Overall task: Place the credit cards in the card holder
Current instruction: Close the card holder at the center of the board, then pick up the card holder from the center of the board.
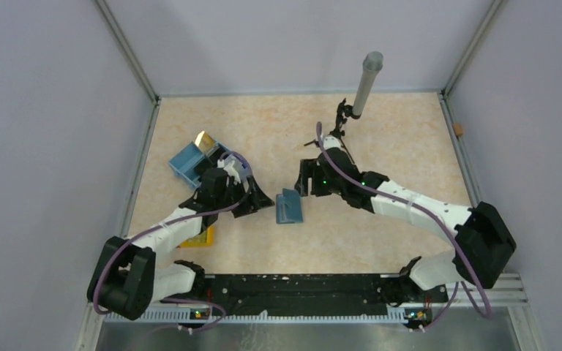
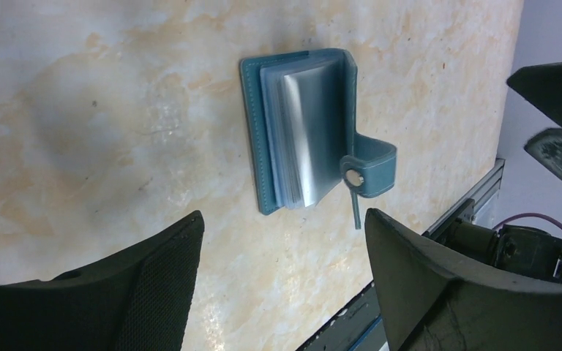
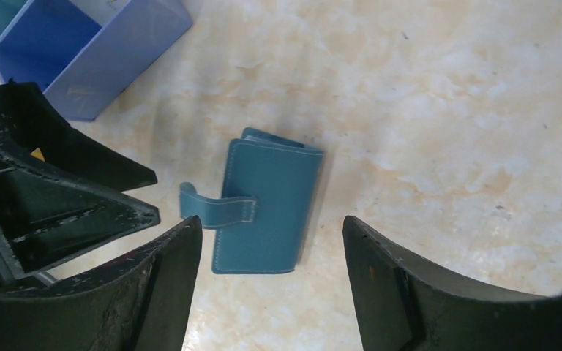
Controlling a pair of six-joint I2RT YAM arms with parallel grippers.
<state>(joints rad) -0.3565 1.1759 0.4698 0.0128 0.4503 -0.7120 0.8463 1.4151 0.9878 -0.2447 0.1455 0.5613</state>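
Card holder (image 1: 289, 207) lies on the table (image 1: 380, 241) between both arms, loosely folded, strap undone, touched by neither. Left gripper (image 2: 282, 214) and right gripper (image 3: 271, 219): jaws wide, empty. Gold card (image 1: 205, 139) sits in the blue tray (image 1: 186, 164), well apart. Best to spread the holder flat and pin one cover before fetching the card.

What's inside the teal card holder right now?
Glossy clear sleeves show inside the partly open card holder; whether any card sits in them is hidden by glare.

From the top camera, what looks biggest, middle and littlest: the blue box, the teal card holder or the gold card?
1. blue box, even though partly hidden
2. teal card holder
3. gold card, only partly showing
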